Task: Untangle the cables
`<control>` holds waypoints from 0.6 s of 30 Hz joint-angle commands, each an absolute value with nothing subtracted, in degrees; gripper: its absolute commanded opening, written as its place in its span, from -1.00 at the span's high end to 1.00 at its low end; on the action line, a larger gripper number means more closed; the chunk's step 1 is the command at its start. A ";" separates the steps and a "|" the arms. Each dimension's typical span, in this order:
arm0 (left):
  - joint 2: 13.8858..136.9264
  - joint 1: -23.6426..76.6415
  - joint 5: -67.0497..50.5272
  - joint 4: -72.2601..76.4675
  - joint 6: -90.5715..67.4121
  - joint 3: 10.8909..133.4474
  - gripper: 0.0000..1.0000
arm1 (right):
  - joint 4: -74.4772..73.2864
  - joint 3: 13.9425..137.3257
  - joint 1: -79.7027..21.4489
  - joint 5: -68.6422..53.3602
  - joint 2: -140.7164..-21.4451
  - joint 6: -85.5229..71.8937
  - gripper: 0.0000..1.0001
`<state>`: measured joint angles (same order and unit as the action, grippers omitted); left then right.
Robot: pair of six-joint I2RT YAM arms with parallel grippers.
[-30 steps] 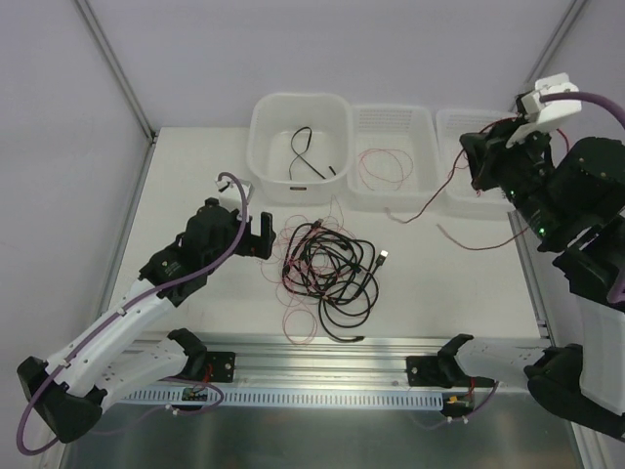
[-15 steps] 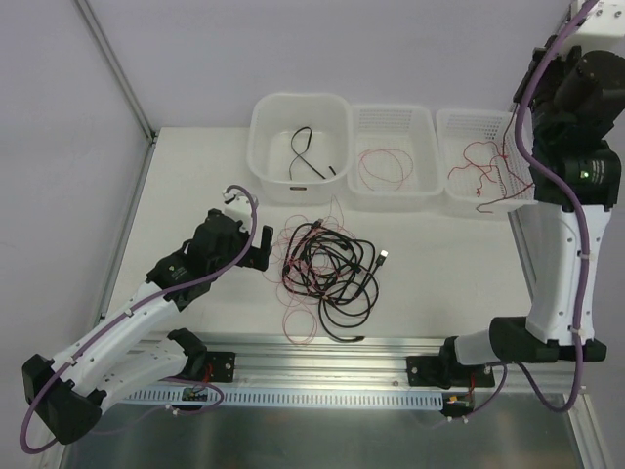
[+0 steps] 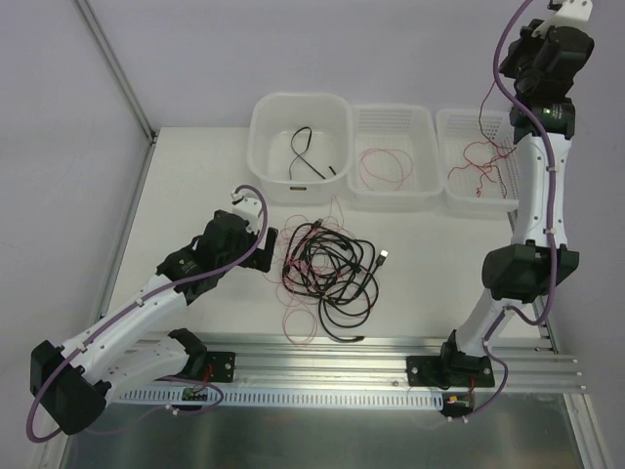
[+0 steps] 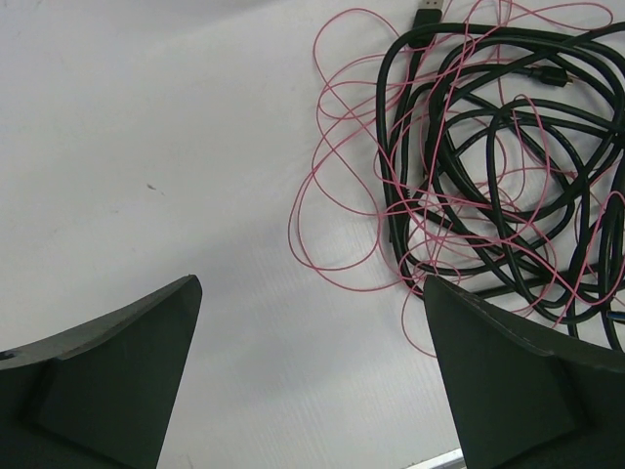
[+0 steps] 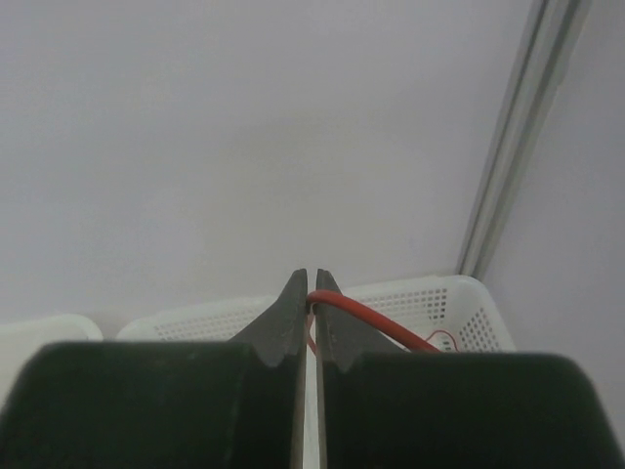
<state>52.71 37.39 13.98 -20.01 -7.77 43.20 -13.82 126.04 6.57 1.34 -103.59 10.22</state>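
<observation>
The right wrist view shows the right gripper [image 5: 309,278] clamped on a thin red wire [image 5: 363,318]; the top view places it high up, far right of the tangle [image 3: 327,269] of black and red cables. The left gripper [image 4: 311,285] sits just left of the tangle, fingers spread wide. Beyond the tangle, a solid tub [image 3: 301,98] holds one black cable [image 3: 308,156], the middle basket [image 3: 394,109] holds a red loop [image 3: 383,166], and the right basket [image 3: 469,115] holds the held wire's loose end.
</observation>
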 commanded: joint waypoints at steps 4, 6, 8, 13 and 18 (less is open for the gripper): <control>54.75 36.65 14.76 -19.95 -5.98 42.89 -0.98 | -3.26 132.01 11.07 -3.51 -109.59 2.65 0.99; 55.98 36.65 14.59 -20.04 -5.54 43.06 -0.98 | -2.64 130.53 12.13 -4.48 -111.96 0.88 0.99; 56.77 36.47 13.98 -20.04 -5.54 43.50 -0.98 | -2.72 129.12 12.91 -5.53 -114.33 -1.39 0.99; 57.83 36.21 13.89 -19.95 -5.63 43.51 -0.98 | -3.43 121.05 13.80 -8.70 -118.56 -4.13 0.99; 58.18 36.12 13.10 -20.13 -5.89 43.77 -0.98 | -5.44 117.60 13.97 -10.81 -124.26 -6.67 0.99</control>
